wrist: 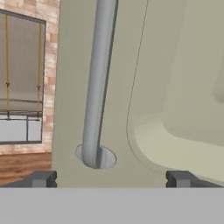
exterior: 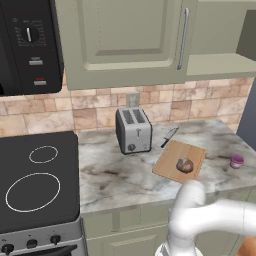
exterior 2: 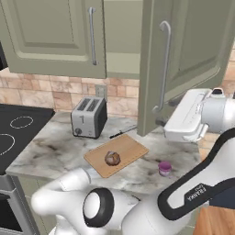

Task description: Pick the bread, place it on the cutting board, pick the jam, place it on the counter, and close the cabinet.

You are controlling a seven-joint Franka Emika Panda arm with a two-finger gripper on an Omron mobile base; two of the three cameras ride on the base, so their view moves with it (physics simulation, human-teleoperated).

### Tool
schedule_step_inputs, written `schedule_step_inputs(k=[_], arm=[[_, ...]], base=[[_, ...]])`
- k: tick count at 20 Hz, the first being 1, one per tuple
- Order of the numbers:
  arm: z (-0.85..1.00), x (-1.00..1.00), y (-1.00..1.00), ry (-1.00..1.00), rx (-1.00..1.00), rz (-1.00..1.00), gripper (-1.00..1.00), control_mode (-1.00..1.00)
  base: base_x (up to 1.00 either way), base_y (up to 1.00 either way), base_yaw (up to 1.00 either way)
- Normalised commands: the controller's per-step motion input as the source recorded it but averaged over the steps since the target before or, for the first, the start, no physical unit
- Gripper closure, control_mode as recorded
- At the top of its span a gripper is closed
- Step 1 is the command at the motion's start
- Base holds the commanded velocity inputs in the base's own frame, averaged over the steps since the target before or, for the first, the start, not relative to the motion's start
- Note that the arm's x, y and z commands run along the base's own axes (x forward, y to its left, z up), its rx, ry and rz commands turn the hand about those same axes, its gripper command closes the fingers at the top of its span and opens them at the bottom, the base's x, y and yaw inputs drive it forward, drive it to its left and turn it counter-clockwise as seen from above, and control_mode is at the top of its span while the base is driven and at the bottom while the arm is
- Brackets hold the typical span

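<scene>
The bread (exterior: pixel 185 165) (exterior 2: pixel 112 158) lies on the wooden cutting board (exterior: pixel 172 156) (exterior 2: pixel 131 149). To the right of the board, the purple jam (exterior: pixel 236 161) (exterior 2: pixel 165 168) stands on the marbled counter (exterior: pixel 115 172) (exterior 2: pixel 55 151). The cabinet's right door (exterior 2: pixel 188 50) (wrist: pixel 144 65) hangs wide open. Its silver handle (exterior 2: pixel 163 69) (wrist: pixel 98 87) runs up the hand view. My gripper (exterior 2: pixel 161 123) (wrist: pixel 111 179) is open with nothing between its fingertips (wrist: pixel 43 178). It sits close to the door's face, at the handle's lower end.
A steel toaster (exterior: pixel 133 130) (exterior 2: pixel 89 117) stands at the back of the counter, with a knife (exterior: pixel 170 136) (exterior 2: pixel 121 133) beside it. The black stove top (exterior: pixel 37 180) is at the left, under the microwave (exterior: pixel 27 45). The cabinet's left door (exterior: pixel 125 40) (exterior 2: pixel 50 36) is shut.
</scene>
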Motion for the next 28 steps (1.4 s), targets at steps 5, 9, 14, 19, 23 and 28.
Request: schedule_step_inputs(k=[5,9,14,19,23,28], arm=[[0.00,0.02,0.49,-0.03,0.00,-0.09,-1.00,-1.00],[0.00,0.03,0.50,-0.05,0.00,-0.10,-1.00,-1.00],[0.00,0.17,0.46,-0.06,0.00,-0.12,-1.00,-1.00],[0.00,0.22,0.44,-0.07,0.00,-0.12,-1.00,-1.00],[0.00,0.15,0.38,-0.06,0.00,-0.12,-1.00,-1.00],[0.00,0.24,0.32,-0.06,0.00,-0.11,-1.00,-1.00]], base=[[0.00,0.00,0.00],[0.00,0.00,0.00],[0.00,0.00,0.00],[0.00,0.00,0.00],[0.00,0.00,0.00],[0.00,0.00,0.00]])
